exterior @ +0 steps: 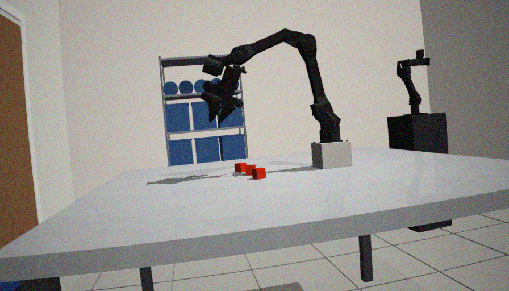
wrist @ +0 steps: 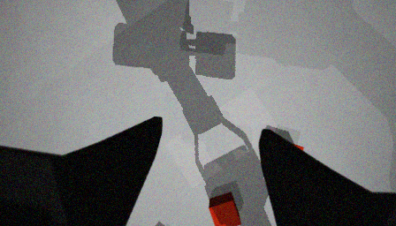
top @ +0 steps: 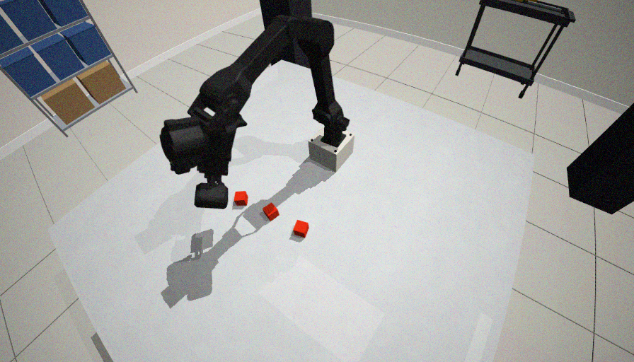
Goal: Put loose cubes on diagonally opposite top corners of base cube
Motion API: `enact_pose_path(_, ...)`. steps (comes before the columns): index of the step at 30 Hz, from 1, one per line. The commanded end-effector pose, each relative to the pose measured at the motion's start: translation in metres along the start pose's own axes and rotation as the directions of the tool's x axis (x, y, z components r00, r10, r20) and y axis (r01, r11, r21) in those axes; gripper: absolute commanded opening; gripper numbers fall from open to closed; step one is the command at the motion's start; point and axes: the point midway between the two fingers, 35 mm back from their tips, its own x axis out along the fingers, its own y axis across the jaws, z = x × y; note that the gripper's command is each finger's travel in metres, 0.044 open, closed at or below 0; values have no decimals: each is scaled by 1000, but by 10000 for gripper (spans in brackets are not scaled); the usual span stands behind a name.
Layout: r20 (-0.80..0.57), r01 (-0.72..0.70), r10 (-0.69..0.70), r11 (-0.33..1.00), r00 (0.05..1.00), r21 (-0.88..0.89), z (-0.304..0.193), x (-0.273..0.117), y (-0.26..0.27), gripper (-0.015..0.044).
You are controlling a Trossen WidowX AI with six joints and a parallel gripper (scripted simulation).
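Three red cubes of like size sit apart in a diagonal row on the table: a left cube (top: 240, 198) (exterior: 240, 167), a middle cube (top: 270, 211) (exterior: 250, 169) (wrist: 225, 213) and a right cube (top: 301, 228) (exterior: 258, 173). The middle one is turned relative to the view and lies in the arm's shadow. Which is the fixed base is not marked. My gripper (top: 211, 200) (exterior: 216, 121) (wrist: 210, 130) points down, open and empty, well above the table and beyond the row's left end. In the wrist view, a red sliver (wrist: 300, 147) shows behind the right finger; the right cube is out of view there.
The arm's pale base block (top: 323, 153) (exterior: 332, 154) stands on the white table (top: 434, 227) (exterior: 300, 201), behind the cubes in the top view. Shelving (exterior: 202, 131), a cart (top: 497, 65) and a second arm on a dark pedestal (exterior: 429, 132) stand off the table.
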Motion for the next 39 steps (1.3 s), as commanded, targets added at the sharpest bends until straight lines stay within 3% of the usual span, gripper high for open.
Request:
enact_pose_path(1,-141,57,-53,998,989,29,-10,21,-32,265)
enact_pose_path(9,-438,157,-86,979,895,129,-40,46,-99,265)
enact_pose_path(14,-444,159,-85,978,892,132,-41,48,-100,265)
enact_pose_path(21,-445,159,-85,978,892,131,-67,100,-106,265)
enact_pose_path(39,-445,159,-85,978,892,131,-77,120,-107,265)
